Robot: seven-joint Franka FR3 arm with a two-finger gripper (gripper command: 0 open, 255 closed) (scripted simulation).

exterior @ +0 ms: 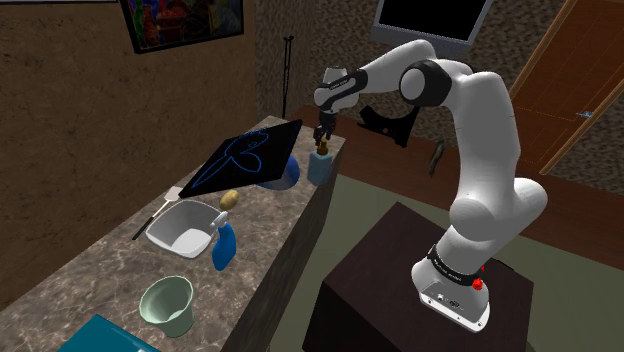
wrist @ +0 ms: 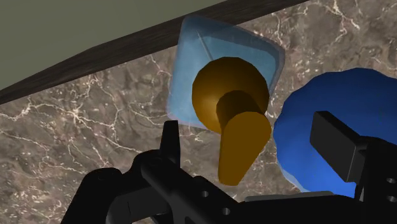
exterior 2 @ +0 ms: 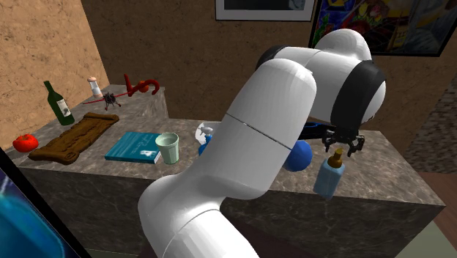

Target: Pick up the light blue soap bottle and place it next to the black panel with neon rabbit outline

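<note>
The light blue soap bottle (exterior: 320, 166) with an amber pump (wrist: 232, 105) stands upright near the counter's edge. It is just beside the black panel with the neon blue outline (exterior: 245, 158), which leans tilted on the counter. My gripper (exterior: 323, 128) hangs directly over the bottle (exterior 2: 329, 177), open. In the wrist view its fingers (wrist: 170, 143) stand apart on either side of the pump's nozzle without touching it. In the second exterior view the gripper (exterior 2: 343, 145) sits level with the pump's top.
A blue round dish (wrist: 331, 102) lies right beside the bottle, between it and the panel. Along the marble counter (exterior: 270, 240) stand a white bowl (exterior: 185, 230), a blue spray bottle (exterior: 222, 246), a green cup (exterior: 168, 303) and a teal book (exterior 2: 134, 146).
</note>
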